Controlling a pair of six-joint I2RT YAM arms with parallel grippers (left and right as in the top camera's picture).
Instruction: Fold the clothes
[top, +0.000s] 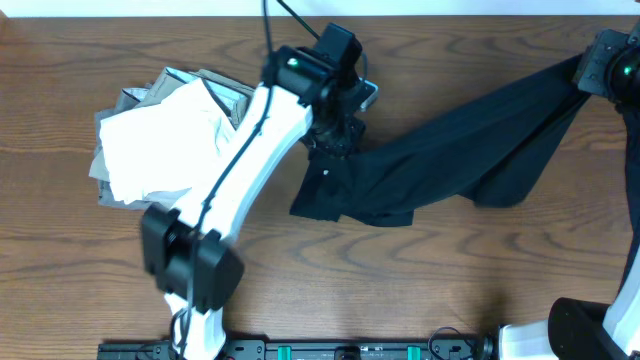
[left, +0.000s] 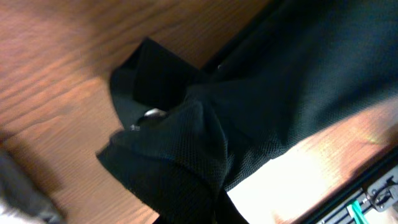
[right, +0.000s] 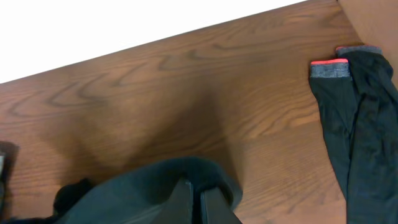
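The black T-shirt (top: 450, 150) is stretched in the air across the table between both grippers. My left gripper (top: 333, 138) is shut on its bunched left end, which hangs down to the table. In the left wrist view the black fabric (left: 249, 106) covers the middle of the frame and hides the fingers; a small white mark (left: 152, 114) shows on it. My right gripper (right: 199, 200) is shut on a fold of the shirt (right: 143, 186) and holds the right end high at the far right (top: 592, 68).
A pile of white and grey clothes (top: 160, 140) lies at the left of the wooden table (top: 420, 280). In the right wrist view another dark garment with a grey and red band (right: 348, 124) lies at the right.
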